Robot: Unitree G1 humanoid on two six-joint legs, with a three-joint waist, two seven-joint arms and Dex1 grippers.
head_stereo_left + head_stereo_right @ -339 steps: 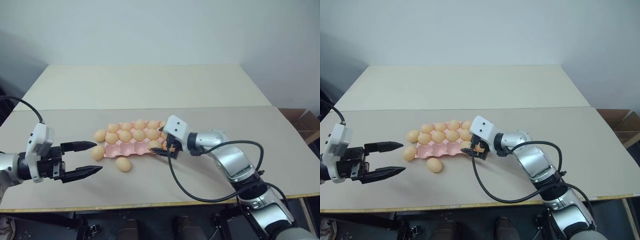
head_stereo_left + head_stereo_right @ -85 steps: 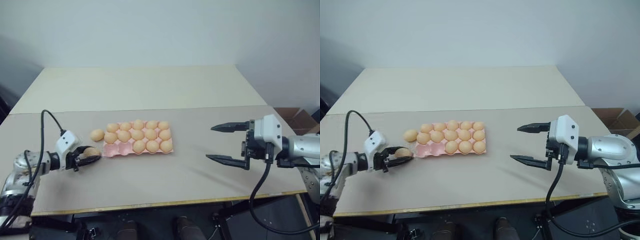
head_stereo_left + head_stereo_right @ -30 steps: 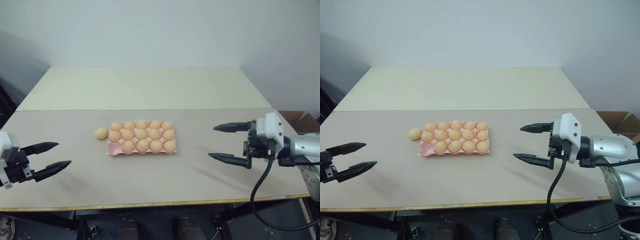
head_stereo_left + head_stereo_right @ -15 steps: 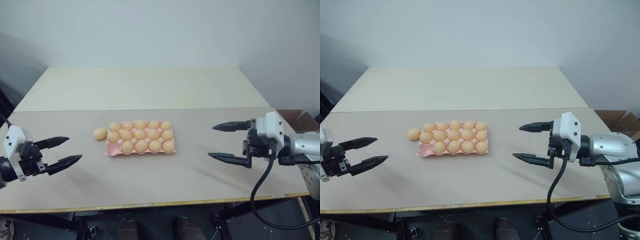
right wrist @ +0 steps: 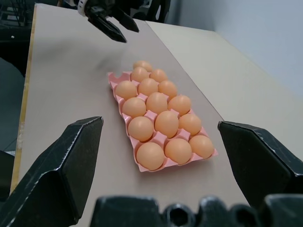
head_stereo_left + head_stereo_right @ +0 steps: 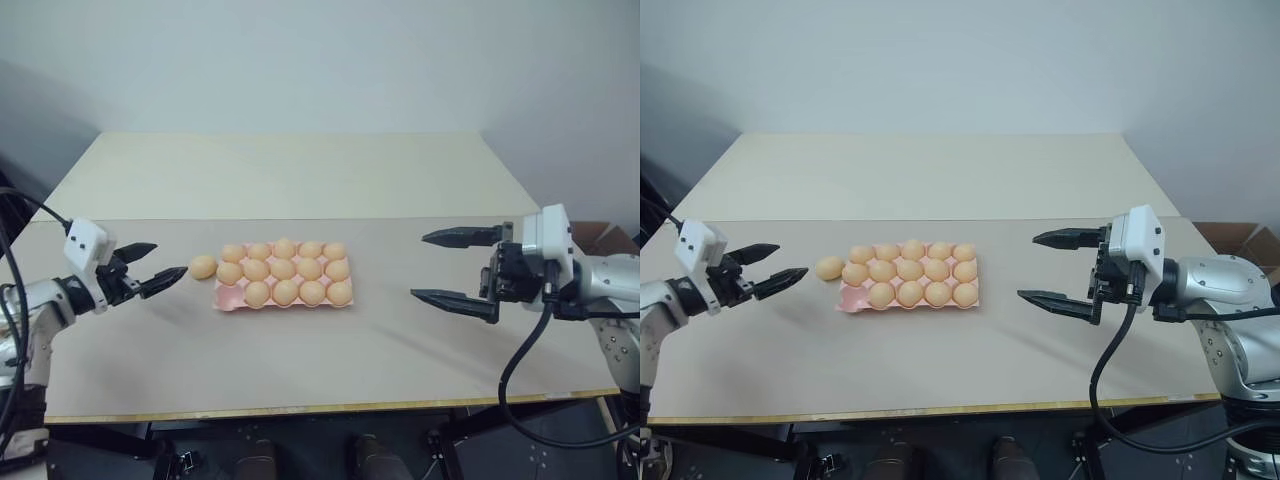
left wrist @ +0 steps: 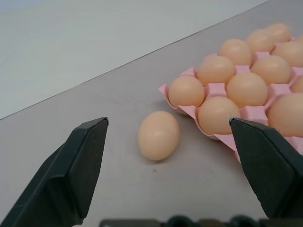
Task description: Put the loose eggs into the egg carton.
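Pink carton (image 6: 232,295) on the counter (image 6: 300,345); one loose egg (image 6: 203,267) at its 9 o'clock. Left end effector (image 6: 160,266) gapes wide near it; right end effector (image 6: 436,268) wide, empty.

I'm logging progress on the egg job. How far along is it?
Nearly done: the carton holds fourteen eggs, and one corner cup, nearest the left gripper, is empty. In hand: nothing is held; the left gripper points with open jaws at the last loose egg, which lies on the table beside that corner. The right gripper hangs open, off to the side. Left: pick up that egg and seat it.
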